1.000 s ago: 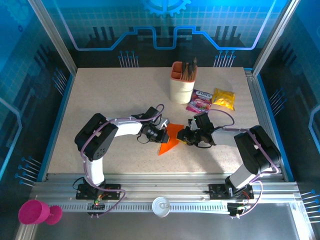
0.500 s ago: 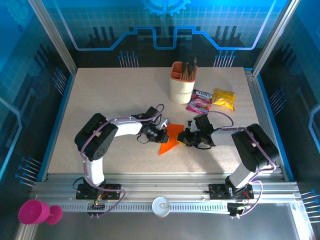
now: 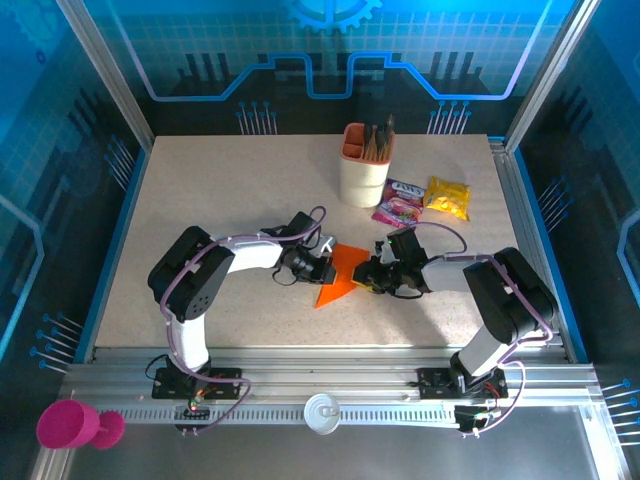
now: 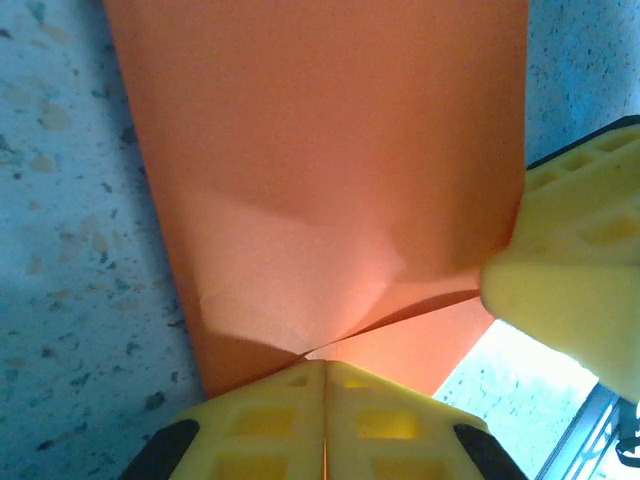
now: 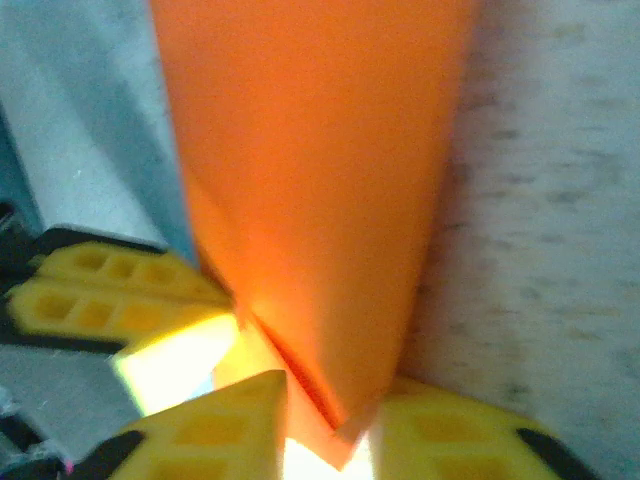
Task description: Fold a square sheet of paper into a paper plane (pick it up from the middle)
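The square sheet of paper (image 3: 338, 276) is bright orange and folded into a pointed wedge, a rough paper plane shape, with its tip toward the near left. It lies mid-table between both grippers. My left gripper (image 3: 321, 268) is at its left edge. In the left wrist view the yellow fingers (image 4: 325, 365) are pressed together where the folded flaps of the paper (image 4: 320, 160) meet. My right gripper (image 3: 366, 276) is at the right edge. Its fingers (image 5: 330, 425) stand apart with a corner of the paper (image 5: 310, 180) between them. A right finger (image 4: 570, 280) touches the paper's edge.
A beige-and-orange pen cup (image 3: 364, 166) stands behind the paper. A pink packet (image 3: 398, 204) and a yellow packet (image 3: 447, 197) lie to its right. A pink cup (image 3: 70, 425) sits off the table at the near left. The metal rail (image 3: 330, 385) runs along the near edge.
The right gripper's jaws stayed slightly open around the paper's corner. The paper's near tip shifted slightly left. The left gripper stayed shut in place.
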Available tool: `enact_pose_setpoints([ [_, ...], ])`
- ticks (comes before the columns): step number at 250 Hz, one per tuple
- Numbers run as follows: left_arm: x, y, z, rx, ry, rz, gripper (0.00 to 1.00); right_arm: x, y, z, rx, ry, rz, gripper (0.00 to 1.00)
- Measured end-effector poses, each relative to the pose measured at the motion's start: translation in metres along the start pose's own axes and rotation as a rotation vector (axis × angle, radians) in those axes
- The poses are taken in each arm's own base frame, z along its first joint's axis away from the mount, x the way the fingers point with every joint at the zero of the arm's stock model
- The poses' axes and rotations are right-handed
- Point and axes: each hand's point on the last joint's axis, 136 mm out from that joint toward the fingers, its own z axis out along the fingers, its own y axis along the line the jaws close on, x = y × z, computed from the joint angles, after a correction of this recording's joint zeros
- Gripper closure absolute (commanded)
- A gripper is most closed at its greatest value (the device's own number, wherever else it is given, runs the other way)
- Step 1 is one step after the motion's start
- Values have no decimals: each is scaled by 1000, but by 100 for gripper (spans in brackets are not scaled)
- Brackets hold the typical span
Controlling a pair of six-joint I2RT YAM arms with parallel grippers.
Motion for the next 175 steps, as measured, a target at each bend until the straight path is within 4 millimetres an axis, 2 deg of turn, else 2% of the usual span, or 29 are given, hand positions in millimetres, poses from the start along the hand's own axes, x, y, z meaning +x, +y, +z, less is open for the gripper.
enact_pose_setpoints([
  [16,0,0,0,0,0,0,93,-1,4,-1,-9,3,-11,56],
  [59,0,0,0,0,0,-7,98,-1,-1,-9,60,-11,-20,58],
  [85,0,0,0,1,-2,-6,99,1,-4,-26,133,-54,-50,69],
  [101,1,1,1,1,-2,-6,99,0,2,-38,149,-88,-79,80],
  [120,0,1,1,3,-4,-6,99,-3,11,-48,155,-112,-114,88],
  [148,0,1,1,7,-5,-5,100,-9,23,-48,161,-113,-150,100],
  [175,0,0,1,10,-7,-10,100,-12,33,-37,179,-83,-187,100],
])
